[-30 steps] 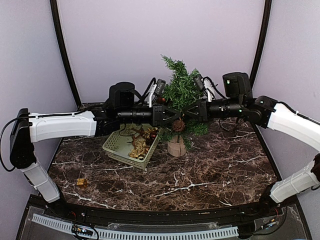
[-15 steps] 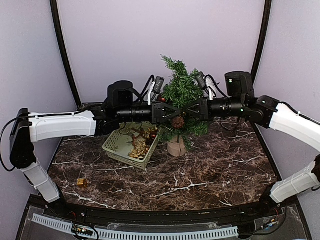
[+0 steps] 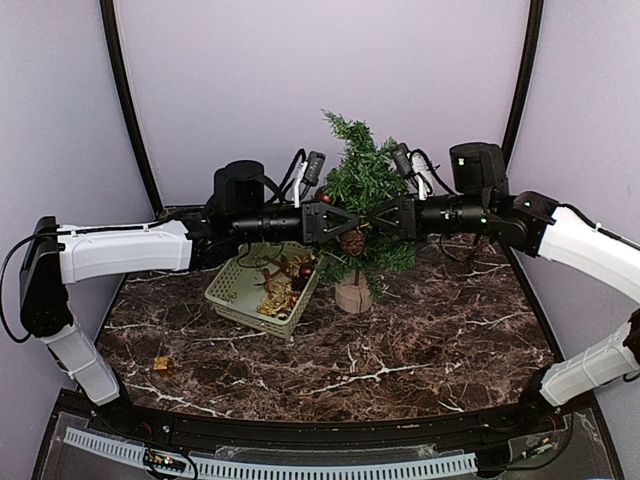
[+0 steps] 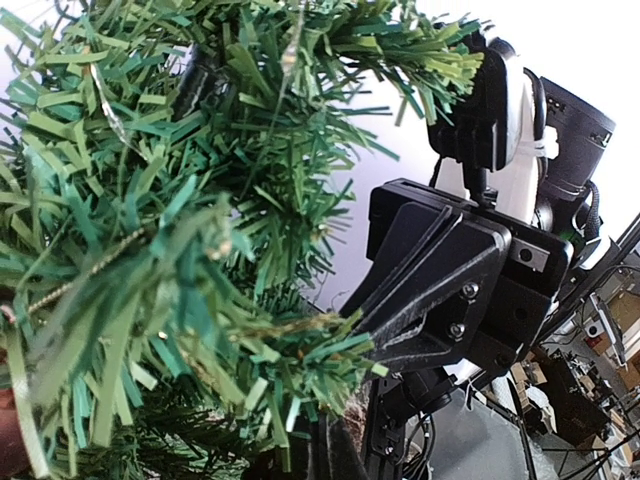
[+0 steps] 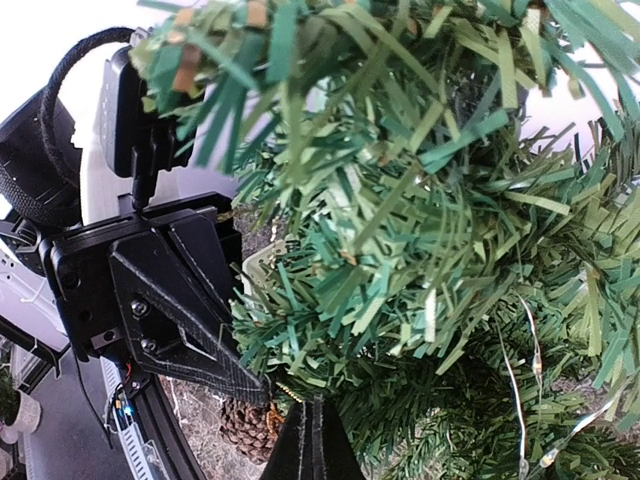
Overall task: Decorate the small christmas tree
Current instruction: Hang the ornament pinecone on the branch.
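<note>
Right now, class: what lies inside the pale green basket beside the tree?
Gold ornaments and a dark red bauble show in the basket. Its far end is covered by the left arm, so anything there is hidden.

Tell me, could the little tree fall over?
Maybe. The left gripper and right gripper are shut among the branches of the small christmas tree, which stands on a small wooden base; a tug might tip it. The pine cone hanging between them could slip off.

Left tool [image 3: 350, 224] and right tool [image 3: 376, 221], crossed before, have drawn apart; pinecone [image 3: 352, 242] hangs higher.
</note>
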